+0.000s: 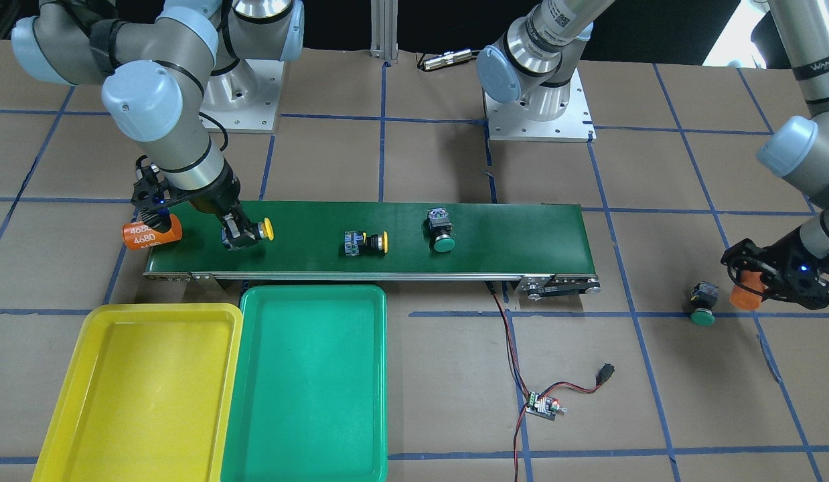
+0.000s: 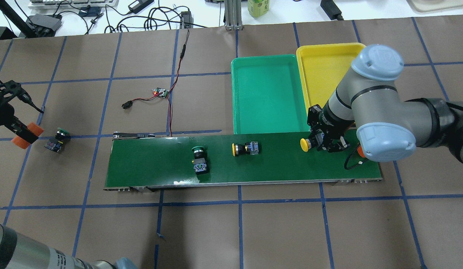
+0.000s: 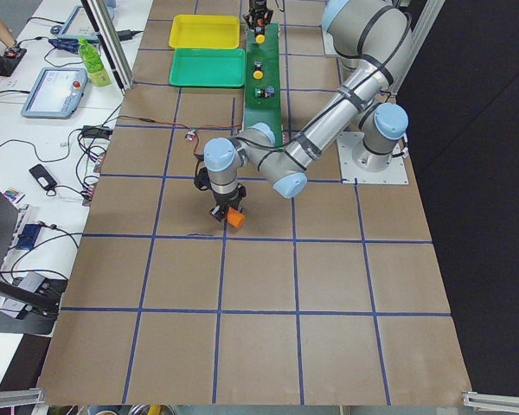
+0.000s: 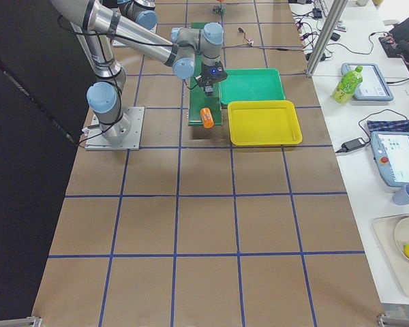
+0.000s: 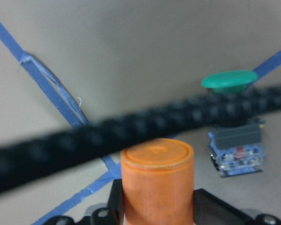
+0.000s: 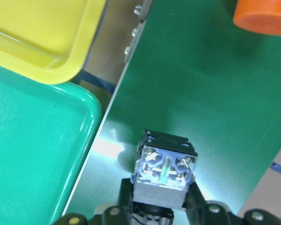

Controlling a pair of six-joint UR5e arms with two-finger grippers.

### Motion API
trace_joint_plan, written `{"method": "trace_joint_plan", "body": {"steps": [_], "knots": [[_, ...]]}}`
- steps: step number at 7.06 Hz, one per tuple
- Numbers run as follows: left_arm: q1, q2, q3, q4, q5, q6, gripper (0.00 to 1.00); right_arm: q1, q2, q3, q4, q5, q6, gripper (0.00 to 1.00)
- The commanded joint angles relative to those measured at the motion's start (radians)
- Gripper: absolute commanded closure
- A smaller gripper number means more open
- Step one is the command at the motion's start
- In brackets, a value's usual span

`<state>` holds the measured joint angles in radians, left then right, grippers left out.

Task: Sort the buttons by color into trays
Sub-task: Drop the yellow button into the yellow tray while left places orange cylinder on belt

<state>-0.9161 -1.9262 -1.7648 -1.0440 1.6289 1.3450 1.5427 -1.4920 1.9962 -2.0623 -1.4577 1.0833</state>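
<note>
My right gripper is shut on a yellow button over the conveyor's end near the trays; its grey body shows between the fingers in the right wrist view. A second yellow button and a green button lie on the belt. Another green button lies on the table past the belt's other end. My left gripper is beside it, shut on an orange cylinder. The yellow tray and green tray lie side by side, both bare.
The dark-green conveyor belt crosses the table. An orange "4680" cylinder lies on its side behind my right gripper. A small circuit board with red and black wires lies on the table beyond the belt.
</note>
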Motion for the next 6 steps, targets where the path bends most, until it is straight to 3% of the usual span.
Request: {"method": "trace_joint_plan", "body": {"steps": [1, 2, 4, 5, 6], "knots": [[-0.183, 0.190, -0.103, -0.143, -0.024, 0.008, 1.00, -0.009, 0.137, -0.178, -0.004, -0.004, -0.070, 1.00], [-0.301, 0.267, -0.202, -0.122, -0.023, 0.006, 1.00, -0.033, 0.203, -0.241, -0.006, -0.048, -0.095, 1.00], [-0.491, 0.351, -0.297, -0.070, -0.014, -0.006, 1.00, -0.154, 0.316, -0.335, -0.019, -0.062, -0.274, 1.00], [-0.530, 0.360, -0.327, -0.056, -0.015, 0.000, 1.00, -0.217, 0.375, -0.339, -0.104, -0.050, -0.342, 1.00], [-0.559, 0.355, -0.365, -0.013, -0.020, 0.009, 1.00, -0.236, 0.406, -0.340, -0.123, -0.052, -0.347, 0.94]]}}
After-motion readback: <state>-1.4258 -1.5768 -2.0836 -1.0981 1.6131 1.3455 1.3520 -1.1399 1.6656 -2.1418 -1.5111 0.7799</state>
